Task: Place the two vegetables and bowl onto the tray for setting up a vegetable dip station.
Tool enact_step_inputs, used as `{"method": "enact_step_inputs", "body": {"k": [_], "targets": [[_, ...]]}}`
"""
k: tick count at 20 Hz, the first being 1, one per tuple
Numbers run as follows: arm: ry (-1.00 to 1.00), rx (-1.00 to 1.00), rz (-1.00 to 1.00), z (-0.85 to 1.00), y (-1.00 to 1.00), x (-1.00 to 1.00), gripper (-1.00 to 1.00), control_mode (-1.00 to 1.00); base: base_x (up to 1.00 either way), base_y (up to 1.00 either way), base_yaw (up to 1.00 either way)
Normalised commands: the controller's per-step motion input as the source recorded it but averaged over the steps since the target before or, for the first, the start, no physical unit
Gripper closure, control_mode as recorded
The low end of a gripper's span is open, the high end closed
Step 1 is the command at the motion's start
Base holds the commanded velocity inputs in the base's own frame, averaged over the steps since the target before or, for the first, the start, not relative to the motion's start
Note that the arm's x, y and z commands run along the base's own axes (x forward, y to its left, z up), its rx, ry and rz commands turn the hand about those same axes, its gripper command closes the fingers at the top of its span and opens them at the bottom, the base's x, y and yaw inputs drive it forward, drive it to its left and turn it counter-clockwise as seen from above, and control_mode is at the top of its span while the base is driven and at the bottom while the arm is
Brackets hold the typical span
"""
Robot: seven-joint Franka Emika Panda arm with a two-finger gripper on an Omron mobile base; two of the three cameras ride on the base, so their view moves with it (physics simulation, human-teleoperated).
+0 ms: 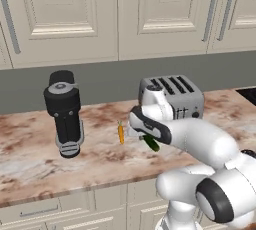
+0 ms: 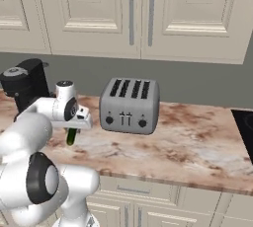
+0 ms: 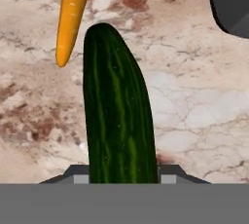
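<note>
Tool: tool (image 3: 124, 179) clenched on the cucumber (image 3: 116, 116), over mid-bench (image 1: 30, 154).
Carrot: carrot (image 1: 121, 133) lies on the bench just beside the cucumber tip, apart.
Open room: bare bench toward its front edge.
Back edge: toaster (image 2: 129, 105), dark appliance (image 1: 65, 114).

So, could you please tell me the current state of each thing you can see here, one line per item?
dark-green vegetable: between the two finger tips, low over the counter.
carrot: lying loose on the counter, beside the green one, untouched.
gripper: shut on the dark-green vegetable.
toaster: upright on the counter, slots empty.
coffee machine: upright on the counter.
cabinet doors: closed.
</note>
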Motion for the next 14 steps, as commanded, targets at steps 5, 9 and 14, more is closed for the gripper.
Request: {"method": "enact_step_inputs", "body": {"k": [5, 9, 14], "targets": [[0.05, 0.00, -0.02, 0.41, -0.21, -0.15, 1.00, -1.00, 0.00, 0.00, 0.00], [0.01, 0.00, 0.00, 0.30, -0.29, -0.34, 1.00, -1.00, 0.00, 0.00, 0.00], [0.01, 0.00, 0.00, 0.38, -0.20, -0.53, 1.00, -1.00, 0.00, 0.00, 0.00]]}}
